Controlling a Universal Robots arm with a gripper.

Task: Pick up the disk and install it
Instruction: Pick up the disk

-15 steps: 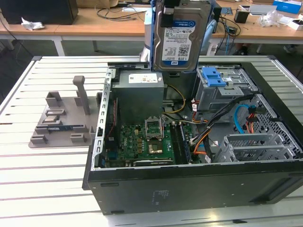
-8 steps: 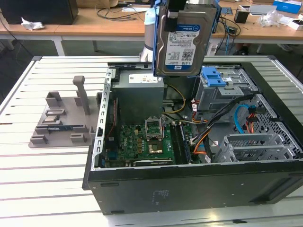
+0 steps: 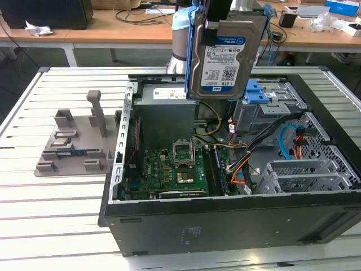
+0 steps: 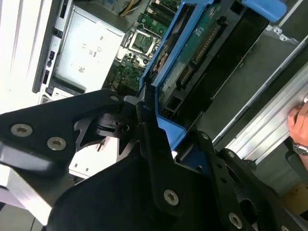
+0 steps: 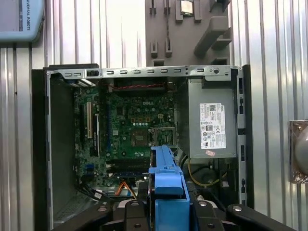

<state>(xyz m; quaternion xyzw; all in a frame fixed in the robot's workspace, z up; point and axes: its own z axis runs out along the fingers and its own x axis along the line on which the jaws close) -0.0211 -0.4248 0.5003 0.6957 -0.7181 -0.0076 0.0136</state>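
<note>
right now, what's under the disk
The disk hangs over the open case; motherboard and grey power supply show below. The spot straight beneath is covered by the disk.

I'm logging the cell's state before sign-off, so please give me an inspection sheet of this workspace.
Surface: slatted metal table carrying an open computer case.
Job's things: the disk held on end above the case, not yet installed; drive cage with a blue latch inside the case.
Clutter: grey parts fixture on the table, to the exterior view's left of the case.
Grippers: gripper, jaws shut on the disk's blue rail.
Cables: orange, blue and black cables loose inside the case.
Surroundings: wooden desks behind the table; a person's hand in the second wrist view.
</note>
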